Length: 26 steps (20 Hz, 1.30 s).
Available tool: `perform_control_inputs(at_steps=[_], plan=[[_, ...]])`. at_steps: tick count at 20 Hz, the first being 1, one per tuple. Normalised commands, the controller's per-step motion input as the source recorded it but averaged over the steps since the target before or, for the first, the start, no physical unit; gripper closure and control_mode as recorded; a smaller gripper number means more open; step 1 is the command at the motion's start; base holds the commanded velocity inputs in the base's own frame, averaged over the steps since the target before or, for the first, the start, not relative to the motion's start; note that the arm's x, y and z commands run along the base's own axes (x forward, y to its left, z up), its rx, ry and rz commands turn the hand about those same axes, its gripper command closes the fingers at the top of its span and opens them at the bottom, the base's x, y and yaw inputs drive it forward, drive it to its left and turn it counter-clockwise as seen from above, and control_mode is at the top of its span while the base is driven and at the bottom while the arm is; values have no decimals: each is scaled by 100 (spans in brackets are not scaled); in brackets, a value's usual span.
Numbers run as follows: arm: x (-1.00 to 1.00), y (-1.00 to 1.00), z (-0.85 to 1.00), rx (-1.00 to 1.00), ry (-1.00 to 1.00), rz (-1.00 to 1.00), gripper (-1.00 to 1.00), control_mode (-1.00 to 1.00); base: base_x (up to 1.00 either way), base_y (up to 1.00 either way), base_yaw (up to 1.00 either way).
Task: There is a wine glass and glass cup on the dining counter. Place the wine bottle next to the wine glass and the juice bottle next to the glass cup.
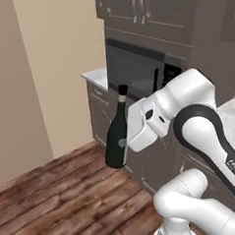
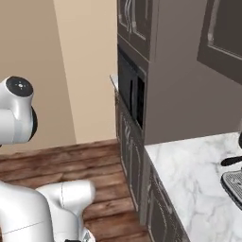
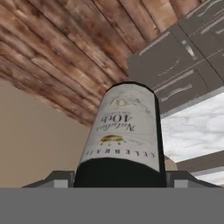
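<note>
The wine bottle (image 1: 116, 134), dark green-black with a slim neck and dark cap, hangs upright in the air above the wooden floor. My gripper (image 1: 123, 143) is shut on its lower body from the right side. In the hand view the bottle (image 3: 124, 131) stands close in front with its pale label facing the camera, and my gripper (image 3: 120, 180) clamps it from both sides at the bottom. The wine glass, the glass cup, the juice bottle and the dining counter are out of view.
Dark taupe cabinets with a built-in microwave (image 1: 136, 71) stand just behind the bottle. A marble worktop (image 2: 198, 175) over cabinet doors lies to the right, with part of a dark appliance (image 2: 234, 177) on it. A beige wall (image 1: 52, 69) and open wooden floor (image 1: 55, 197) lie to the left.
</note>
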Motion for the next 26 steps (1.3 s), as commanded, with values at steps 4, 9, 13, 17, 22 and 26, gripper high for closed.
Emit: perform_control_inputs(at_steps=[4, 9, 13, 17, 22, 26], plan=[[0, 0, 0, 0, 0, 0, 100, 100, 100, 10, 23], [0, 0, 0, 0, 0, 0, 100, 100, 100, 1, 30], [0, 0, 0, 0, 0, 0, 100, 100, 79, 0, 48], [0, 0, 0, 0, 0, 0, 100, 100, 66, 11, 55], [0, 0, 0, 0, 0, 0, 100, 100, 83, 20, 42], [0, 0, 0, 0, 0, 0, 100, 100, 90, 0, 39]])
